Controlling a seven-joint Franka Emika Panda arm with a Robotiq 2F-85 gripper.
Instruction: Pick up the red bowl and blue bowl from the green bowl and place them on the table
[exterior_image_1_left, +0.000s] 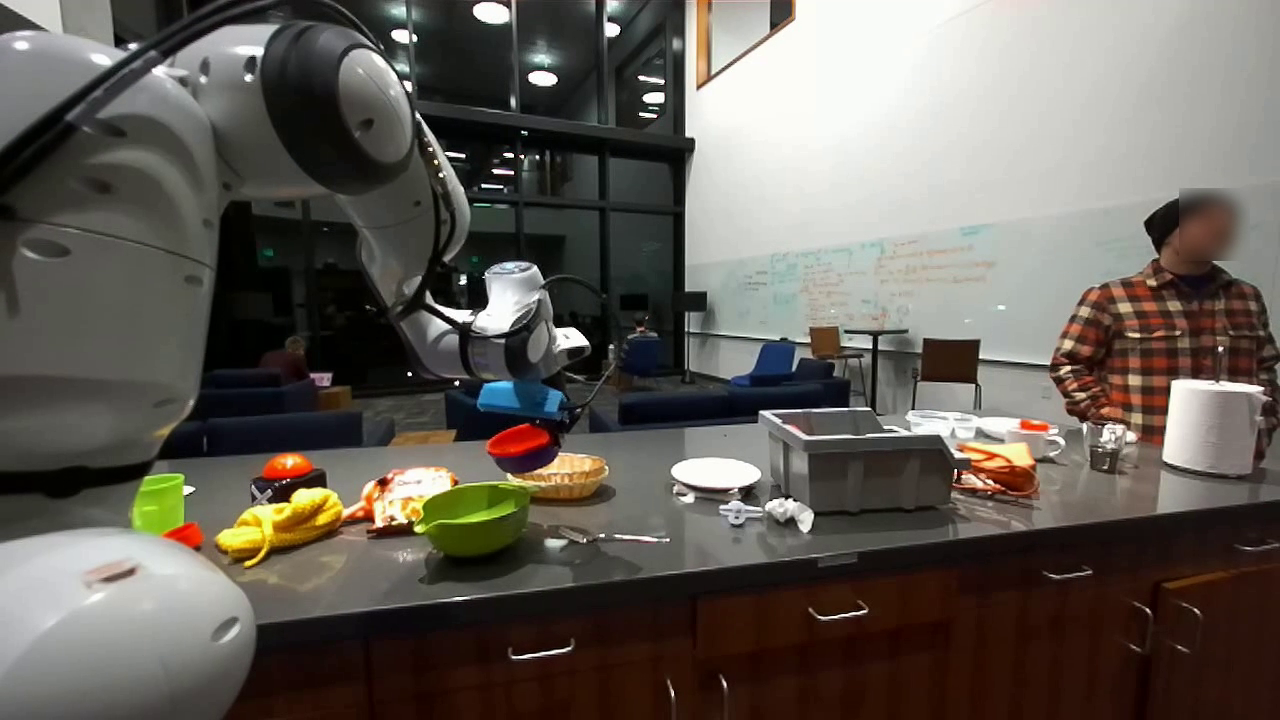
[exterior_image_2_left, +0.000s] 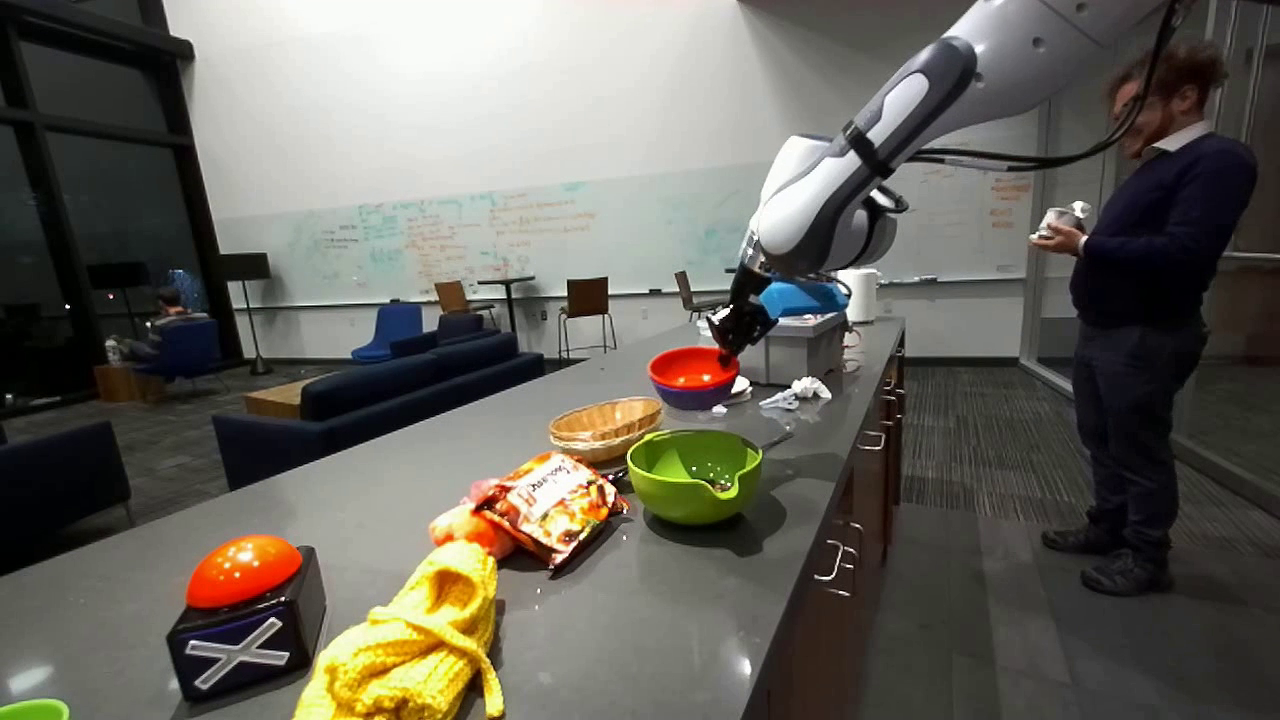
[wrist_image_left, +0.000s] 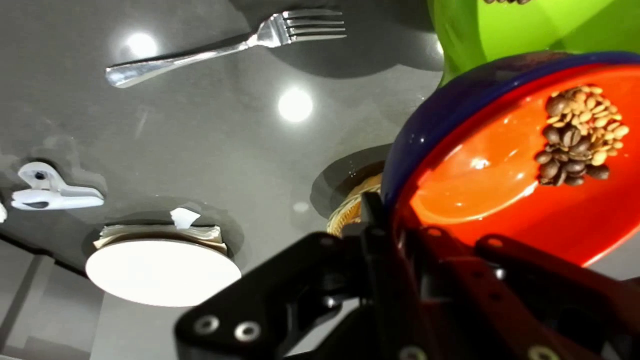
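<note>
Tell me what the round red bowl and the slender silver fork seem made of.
Round red bowl: probably smooth, glossy plastic, given its even color and sharp highlights, though glazed ceramic is possible. Slender silver fork: apparently polished metal, likely steel, from its mirror-like glints.

wicker basket (exterior_image_2_left: 598, 441) | fork (wrist_image_left: 225, 50) | white plate (wrist_image_left: 163, 272) | grey bin (exterior_image_1_left: 870, 478) | yellow knitted pouch (exterior_image_2_left: 410, 635) | red-domed buzzer (exterior_image_2_left: 245, 580) (pale X (exterior_image_2_left: 237, 655) on its side)

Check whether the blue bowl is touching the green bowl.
Apart. An exterior view shows a strip of grey counter between the blue bowl and the green bowl; in the wrist view they merely overlap.
</note>
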